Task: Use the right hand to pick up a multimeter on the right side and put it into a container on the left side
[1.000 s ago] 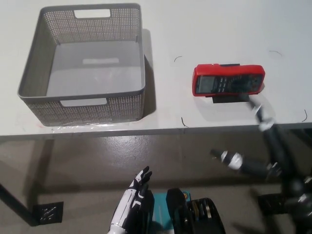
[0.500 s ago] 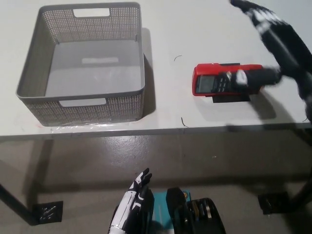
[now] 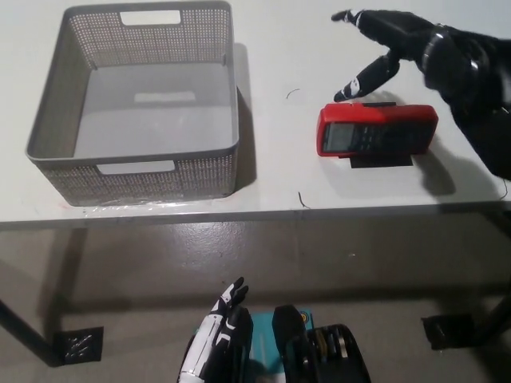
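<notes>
Reaching over the table (image 3: 359, 191), I hold my black right hand (image 3: 403, 44) just beyond the far edge of the multimeter (image 3: 377, 130), fingers (image 3: 369, 76) spread wide and gripping nothing. One fingertip hangs close above the meter's top left corner; whether it touches the red case I cannot tell.

The multimeter lies flat on its long side, display end toward the basket (image 3: 128, 171), well apart from it across bare tabletop. A dark patch (image 3: 382, 160) shows under the meter's near edge, and thin pen-like marks sit on the table around it.

The basket, a grey mesh box with handle slots, stands to the meter's left with nothing inside it.

My white left hand (image 3: 221, 335) rests far below the meter, under the table's front edge, fingers loosely apart and holding nothing.

By my reckoning the job has barely begun: the approach is made, but the grasp, the lift, the carry leftward and the drop into the basket all remain. The hand sits past the meter rather than squarely over it, so I judge it needs to come down and close across the case's short width before anything can move.
</notes>
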Controlling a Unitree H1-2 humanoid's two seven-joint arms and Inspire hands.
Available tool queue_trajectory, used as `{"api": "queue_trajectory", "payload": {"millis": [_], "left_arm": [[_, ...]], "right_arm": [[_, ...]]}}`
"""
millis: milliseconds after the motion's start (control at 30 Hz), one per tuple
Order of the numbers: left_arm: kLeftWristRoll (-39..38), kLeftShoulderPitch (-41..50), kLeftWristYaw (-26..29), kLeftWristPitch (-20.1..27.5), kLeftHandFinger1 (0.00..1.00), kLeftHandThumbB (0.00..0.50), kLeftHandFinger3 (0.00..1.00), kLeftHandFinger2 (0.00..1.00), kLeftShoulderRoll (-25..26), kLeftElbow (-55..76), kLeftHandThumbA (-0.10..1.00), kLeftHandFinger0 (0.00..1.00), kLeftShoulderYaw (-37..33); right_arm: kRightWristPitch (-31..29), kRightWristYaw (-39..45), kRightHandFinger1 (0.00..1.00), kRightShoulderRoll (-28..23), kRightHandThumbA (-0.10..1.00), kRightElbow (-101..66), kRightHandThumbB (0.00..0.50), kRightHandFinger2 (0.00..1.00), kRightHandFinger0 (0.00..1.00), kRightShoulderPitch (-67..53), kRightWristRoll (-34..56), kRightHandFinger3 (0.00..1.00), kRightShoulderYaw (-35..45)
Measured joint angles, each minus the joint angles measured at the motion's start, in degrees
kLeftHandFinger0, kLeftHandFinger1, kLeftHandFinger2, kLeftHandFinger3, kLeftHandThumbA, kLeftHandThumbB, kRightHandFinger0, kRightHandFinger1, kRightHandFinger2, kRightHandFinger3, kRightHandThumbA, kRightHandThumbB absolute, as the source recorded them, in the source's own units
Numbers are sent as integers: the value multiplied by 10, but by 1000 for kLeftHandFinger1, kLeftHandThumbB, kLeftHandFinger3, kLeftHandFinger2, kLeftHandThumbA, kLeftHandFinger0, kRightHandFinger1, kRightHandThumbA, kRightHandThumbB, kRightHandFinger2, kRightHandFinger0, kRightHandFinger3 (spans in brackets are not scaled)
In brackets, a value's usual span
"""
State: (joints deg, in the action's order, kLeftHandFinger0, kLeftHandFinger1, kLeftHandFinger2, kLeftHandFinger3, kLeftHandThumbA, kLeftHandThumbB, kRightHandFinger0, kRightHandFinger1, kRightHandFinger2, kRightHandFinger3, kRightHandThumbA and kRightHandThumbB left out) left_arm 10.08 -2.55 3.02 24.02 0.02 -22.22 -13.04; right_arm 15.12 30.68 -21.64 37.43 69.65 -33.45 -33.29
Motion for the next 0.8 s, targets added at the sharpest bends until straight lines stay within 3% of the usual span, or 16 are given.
{"api": "queue_trajectory", "payload": {"millis": [267, 367, 400, 800], "left_arm": [[0, -1, 0, 4, 1000, 421, 1000, 1000, 1, 1, 1000, 1000, -4], [-1, -1, 0, 5, 1000, 427, 1000, 1000, 2, 1, 1000, 1000, -5], [-1, 0, 0, 5, 1000, 416, 1000, 1000, 2, 1, 1000, 1000, -5], [-3, 0, 0, 6, 1000, 431, 1000, 1000, 3, 1, 1000, 1000, -6]], "right_arm": [[1, 25, 1000, 38, 1000, 155, 471, 1000, 1000, 67, -34, 1000, -64], [1, 30, 1000, 40, 1000, 159, 475, 1000, 1000, 67, -40, 1000, -74], [1, 32, 1000, 40, 1000, 159, 499, 1000, 1000, 67, -43, 1000, -77], [2, 55, 1000, 40, 1000, 161, 500, 1000, 1000, 62, -60, 1000, -94]]}}
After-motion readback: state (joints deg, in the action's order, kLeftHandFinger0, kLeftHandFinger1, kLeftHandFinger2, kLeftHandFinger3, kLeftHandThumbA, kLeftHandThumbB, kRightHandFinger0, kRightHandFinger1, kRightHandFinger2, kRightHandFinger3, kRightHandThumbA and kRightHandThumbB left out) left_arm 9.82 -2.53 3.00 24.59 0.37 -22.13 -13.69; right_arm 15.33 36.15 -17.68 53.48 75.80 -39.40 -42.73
